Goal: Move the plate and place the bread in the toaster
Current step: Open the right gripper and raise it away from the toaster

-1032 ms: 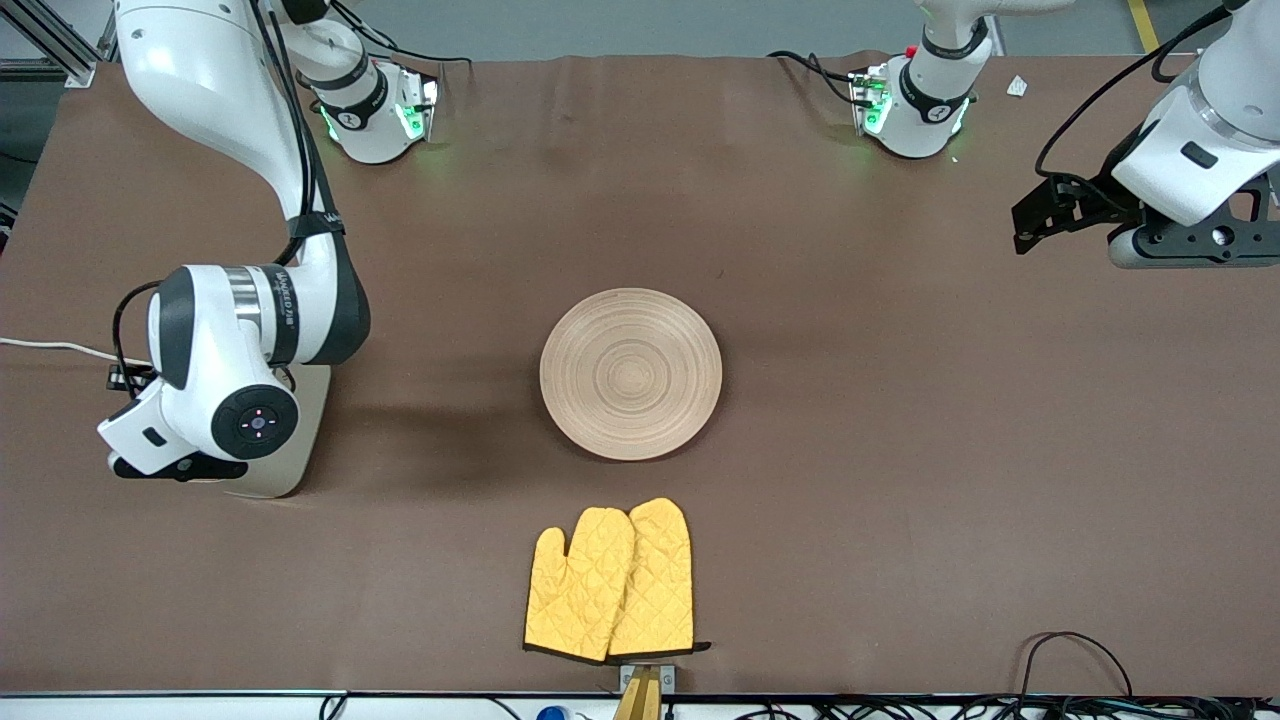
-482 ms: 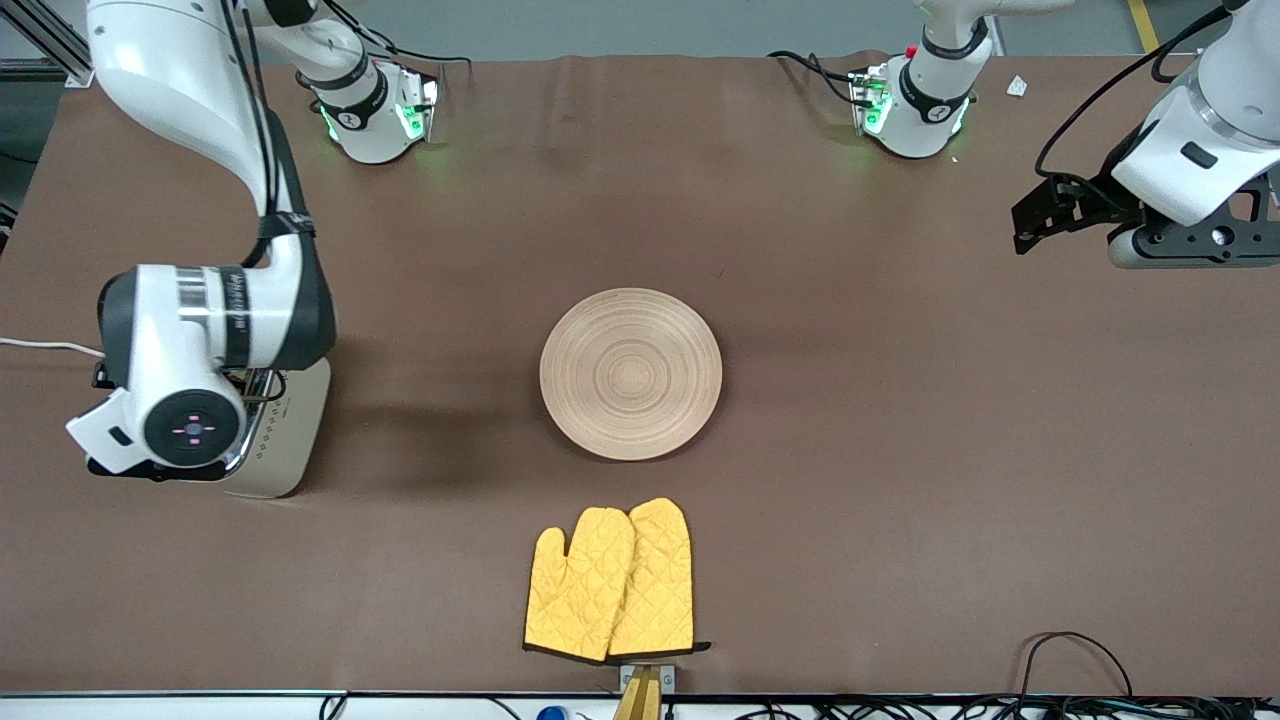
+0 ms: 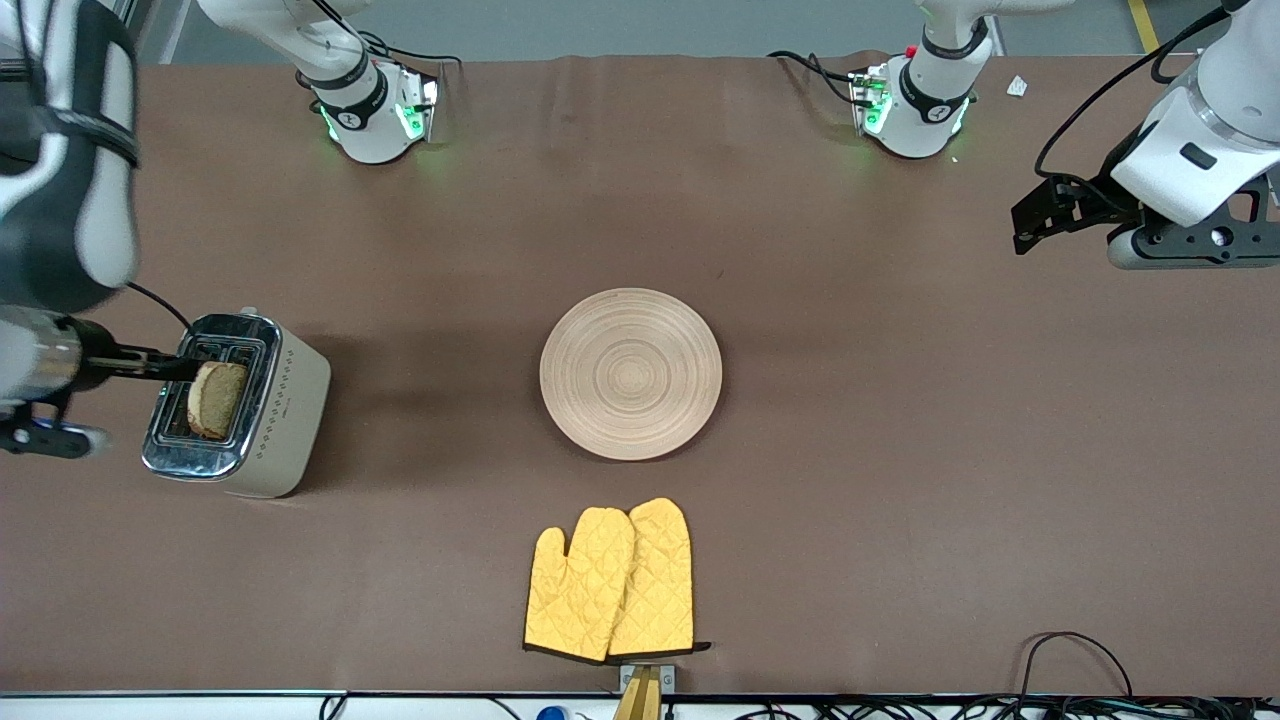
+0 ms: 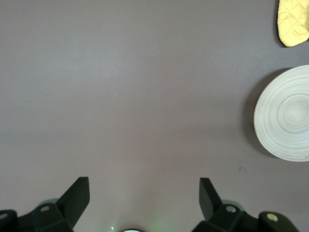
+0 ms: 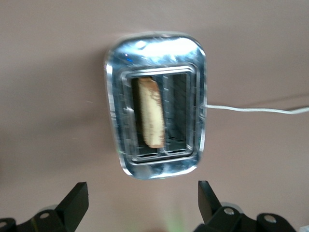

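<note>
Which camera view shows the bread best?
The right wrist view: it looks straight down on the bread standing in one slot of the toaster. The front view shows its speckled face at an angle. The left wrist view does not show it.

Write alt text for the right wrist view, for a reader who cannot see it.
A slice of bread stands on edge in one slot of the chrome-topped toaster, seen from straight above on the brown table. The right gripper hangs open above it, holding nothing, and a white cord leads away from the toaster.

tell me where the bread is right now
The bread stands in a slot of the toaster at the right arm's end of the table, sticking up above the chrome top; the plate is bare.
</note>
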Robot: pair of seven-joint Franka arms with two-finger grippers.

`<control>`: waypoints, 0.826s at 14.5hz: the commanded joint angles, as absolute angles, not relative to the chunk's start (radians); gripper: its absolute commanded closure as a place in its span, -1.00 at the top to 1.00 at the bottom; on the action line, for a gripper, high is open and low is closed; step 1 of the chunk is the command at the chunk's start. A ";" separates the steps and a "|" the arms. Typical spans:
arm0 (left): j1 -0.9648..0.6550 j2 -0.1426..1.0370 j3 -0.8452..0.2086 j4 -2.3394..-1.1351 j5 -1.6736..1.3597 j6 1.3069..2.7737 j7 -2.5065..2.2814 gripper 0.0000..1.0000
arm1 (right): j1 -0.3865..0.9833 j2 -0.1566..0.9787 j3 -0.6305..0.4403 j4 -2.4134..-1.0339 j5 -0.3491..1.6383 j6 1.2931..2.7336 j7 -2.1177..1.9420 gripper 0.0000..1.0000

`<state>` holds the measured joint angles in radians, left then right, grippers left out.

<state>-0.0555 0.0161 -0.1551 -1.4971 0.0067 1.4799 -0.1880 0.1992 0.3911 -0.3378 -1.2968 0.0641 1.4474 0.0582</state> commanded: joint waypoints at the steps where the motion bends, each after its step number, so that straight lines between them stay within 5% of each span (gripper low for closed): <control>1: -0.054 0.012 -0.155 -1.500 -0.003 1.489 -0.172 1.00 | 0.204 0.208 -0.318 -1.504 0.117 1.596 0.055 1.00; 4: -0.054 0.012 -0.155 -1.500 -0.002 1.489 -0.172 1.00 | 0.218 0.049 -0.316 -1.675 0.109 1.716 0.051 1.00; 8: -0.054 0.012 -0.153 -1.500 -0.002 1.489 -0.172 1.00 | 0.216 -0.023 -0.316 -1.672 0.091 1.700 0.003 1.00; 12: -0.052 0.012 -0.155 -1.500 -0.002 1.488 -0.172 1.00 | 0.192 0.014 -0.324 -1.528 0.094 1.600 -0.017 1.00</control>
<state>-0.0549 0.0161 -0.1547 -1.4980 0.0067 1.4801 -0.1880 0.2097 -0.0025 -0.3236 -1.5895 0.0971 1.6532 -0.0011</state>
